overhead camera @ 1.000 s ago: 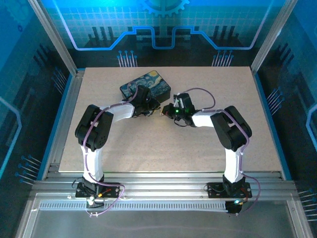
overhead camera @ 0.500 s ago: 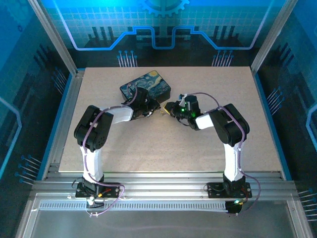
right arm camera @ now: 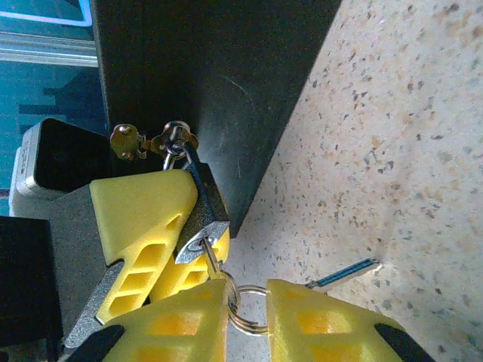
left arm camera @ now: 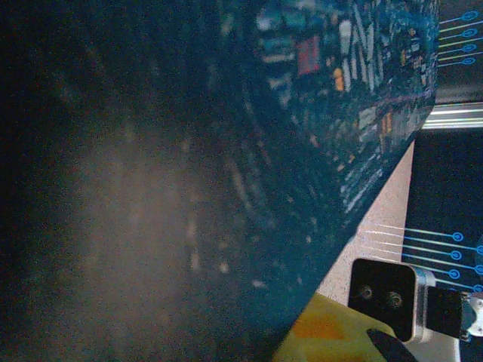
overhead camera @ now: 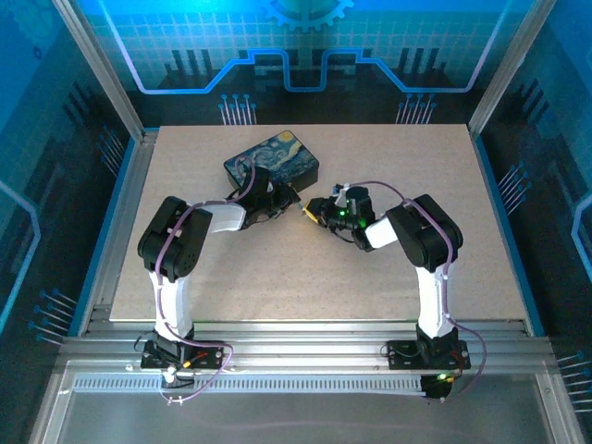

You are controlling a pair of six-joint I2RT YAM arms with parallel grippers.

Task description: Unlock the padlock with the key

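I look down from above on a speckled beige worktop (overhead camera: 388, 268). A dark box with a blue and yellow swirling painting on its lid, the painted box (overhead camera: 271, 159), lies on it. Everything else here I place against that box.

My left tool (overhead camera: 289, 198) reaches to the near right corner of the painted box. In my right wrist view, its two yellow fingers (right arm camera: 143, 219) sit on either side of the padlock (right arm camera: 202, 219), a small dark grey metal body, and they pinch it. The padlock hangs tilted against the black side wall of the painted box. Its thin shackle (right arm camera: 189, 162) passes up through a small brass-coloured latch (right arm camera: 128, 141) on that wall.

My right tool (right arm camera: 247, 313) sits just beside the same corner of the painted box, tip to tip with the left tool. Its yellow fingers (right arm camera: 317, 317) stand a narrow gap apart. The key (right arm camera: 213, 262), a thin silvery sliver, points into the bottom face of the padlock. A small wire key ring (right arm camera: 243, 323) spans the gap between my right fingers. I cannot tell whether those fingers grip the ring or only frame it.

A second key (right arm camera: 343, 273), with a bluish sheen, hangs from the ring above the worktop, pointing away from the painted box.

In my left wrist view the painted lid is a dark blue blur, very close.
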